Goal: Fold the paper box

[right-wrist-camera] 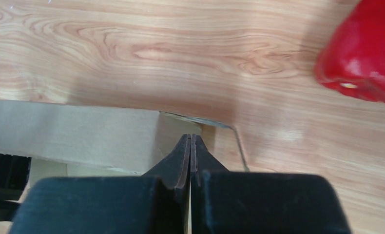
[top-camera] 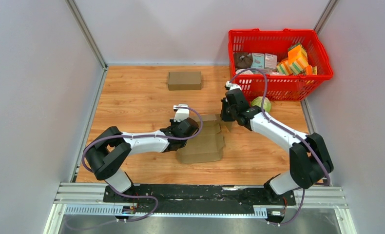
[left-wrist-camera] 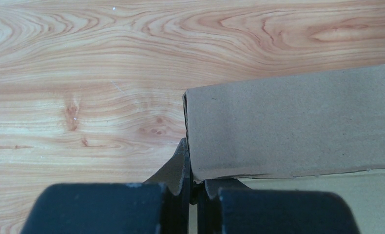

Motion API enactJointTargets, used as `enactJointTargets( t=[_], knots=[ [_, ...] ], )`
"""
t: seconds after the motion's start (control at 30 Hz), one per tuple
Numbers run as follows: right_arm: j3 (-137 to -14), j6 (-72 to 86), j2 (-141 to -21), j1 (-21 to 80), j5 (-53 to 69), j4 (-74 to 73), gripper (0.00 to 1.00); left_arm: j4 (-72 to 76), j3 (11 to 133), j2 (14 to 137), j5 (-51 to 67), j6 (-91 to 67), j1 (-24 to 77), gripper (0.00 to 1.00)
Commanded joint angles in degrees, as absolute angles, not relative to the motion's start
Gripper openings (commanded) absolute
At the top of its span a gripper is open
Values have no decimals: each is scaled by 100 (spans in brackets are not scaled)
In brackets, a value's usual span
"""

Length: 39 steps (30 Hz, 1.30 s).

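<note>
Left claw (left-wrist-camera: 191, 170) is pressed nearly together, pinching the lower-left corner of a raised flap on the paper box (top-camera: 202, 144). The box is mostly flat on the wooden bench (top-camera: 137, 102), centre of the top view, just in front of both arms. Right claw (right-wrist-camera: 191, 141) has its fingers pressed together at the box's upper-right corner, tips right on a thin flap edge; can't tell whether cardboard is actually caught between them. A closed cardboard box (top-camera: 184, 80) sits well apart at upper centre. A red basket (top-camera: 278, 87) of packaged goods is at upper right, with a green round item (top-camera: 259, 103) just in front of it, beside my right arm.
</note>
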<state>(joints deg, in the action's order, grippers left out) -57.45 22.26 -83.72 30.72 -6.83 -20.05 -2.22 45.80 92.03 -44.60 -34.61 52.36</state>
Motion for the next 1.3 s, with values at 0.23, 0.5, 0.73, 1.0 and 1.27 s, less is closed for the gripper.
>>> enactJointTargets(
  t=[0.23, 0.5, 0.73, 1.0, 1.27],
  knots=[
    [-5213, 4077, -8333, 2611, 1625, -730, 1, -527, 4588, 9149, -4210, -3489, 5247, 0],
    [-5396, 4365, -7559, 2452, 1318, -2030, 42, -501, 4500, 9105, -4201, -3533, 5247, 0],
    [-5748, 5027, -8252, 2487, 1503, -1829, 51, -519, 4535, 9132, -4157, -3586, 5247, 0],
    [-5538, 5299, -8753, 2470, 1950, -977, 42, -545, 4553, 9079, -4166, -3586, 5247, 0],
    [-4607, 6836, -8789, 2303, 2356, 938, 0, -580, 4526, 9088, -4201, -3638, 5247, 0]
  ],
)
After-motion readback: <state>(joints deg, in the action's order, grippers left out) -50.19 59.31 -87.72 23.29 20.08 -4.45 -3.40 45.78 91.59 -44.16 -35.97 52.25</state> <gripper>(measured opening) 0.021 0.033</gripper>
